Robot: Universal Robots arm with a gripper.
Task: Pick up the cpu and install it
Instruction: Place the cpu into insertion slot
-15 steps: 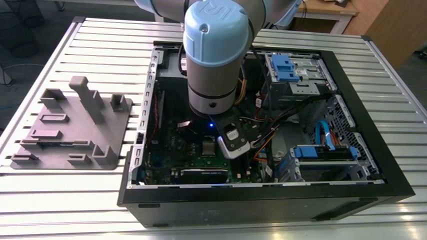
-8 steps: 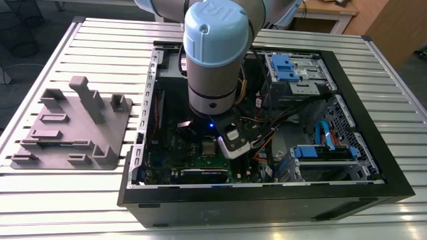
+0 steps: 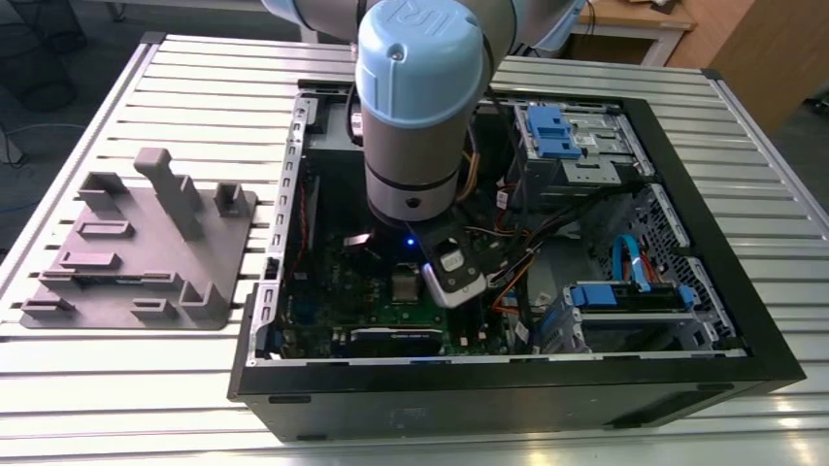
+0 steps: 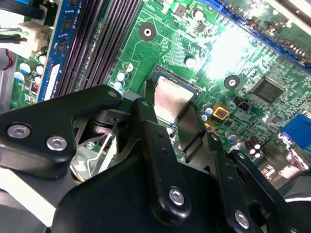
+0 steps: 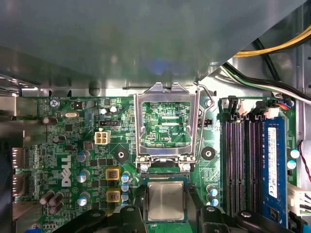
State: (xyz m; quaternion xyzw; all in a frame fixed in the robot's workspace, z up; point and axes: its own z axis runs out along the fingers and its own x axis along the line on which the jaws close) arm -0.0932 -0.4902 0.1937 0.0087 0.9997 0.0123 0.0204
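Observation:
The cpu (image 5: 165, 200), a flat square chip with a pale silver top, lies level over the motherboard's socket, just below the hinged silver socket frame (image 5: 166, 124), which stands flipped open. My gripper (image 5: 166, 211) has one black finger against each of two opposite edges of the chip but is not yet shut on it. In the second wrist view the cpu (image 4: 170, 97) shows between the two black fingertips (image 4: 146, 114), with the socket's dark rim around it. In the exterior view the gripper (image 3: 447, 277) reaches down into the open computer case, over the green motherboard (image 3: 337, 291).
The large grey plastic tray (image 3: 143, 252) with upright posts lies on the slatted table at the exterior view's left, outside the case. Black case walls (image 3: 725, 320), drive bays and cable bundles (image 5: 272, 48) surround the arm. Memory slots (image 5: 240, 165) run beside the socket.

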